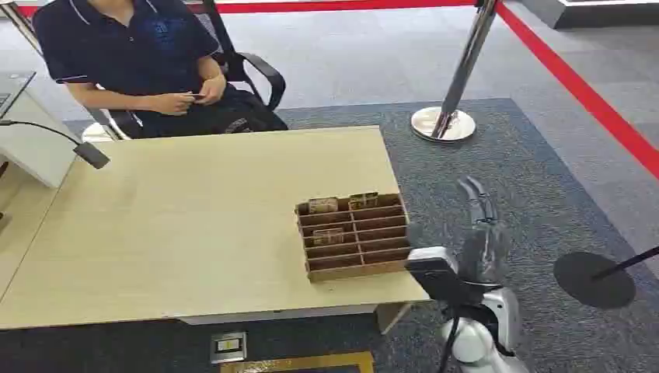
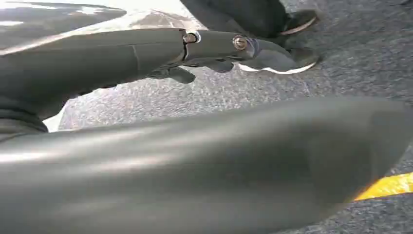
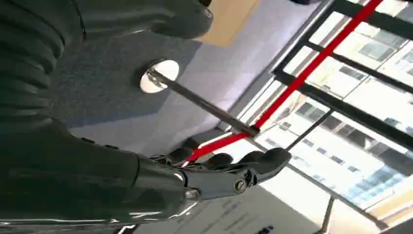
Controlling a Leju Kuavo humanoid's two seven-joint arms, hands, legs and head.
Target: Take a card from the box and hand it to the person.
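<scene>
Head view, box: brown cardboard divided box sits at the near right corner of the pale wooden tabletop; its rows of slots run side to side across the robot's front.
Head view, cards: small brown cards stand upright in the far row, with one more lower down in a middle slot.
Head view, right hand: raised off the tabletop's right edge, just beside the box and blurred; its dark fingers point up and away. It seems to carry nothing.
Head view, key relation: the cards lie to the left of this hand and slightly beyond it. I judge the right hand much the nearer one for the reach.
Head view, person in a dark polo shirt: seated in a black office chair across the far edge, well apart from the box, hands together in the lap.
Left wrist view, left hand: hanging low over speckled grey carpet; fingers lie fairly straight with nothing between them. Someone's dark shoe is just past the fingertips.
Right wrist view, right hand: fingers loosely spread and empty, aimed at a chrome barrier post with red belt, so it points away from the box.
Judgement: no card taken yet; the hand must swing left and down over the far row.
</scene>
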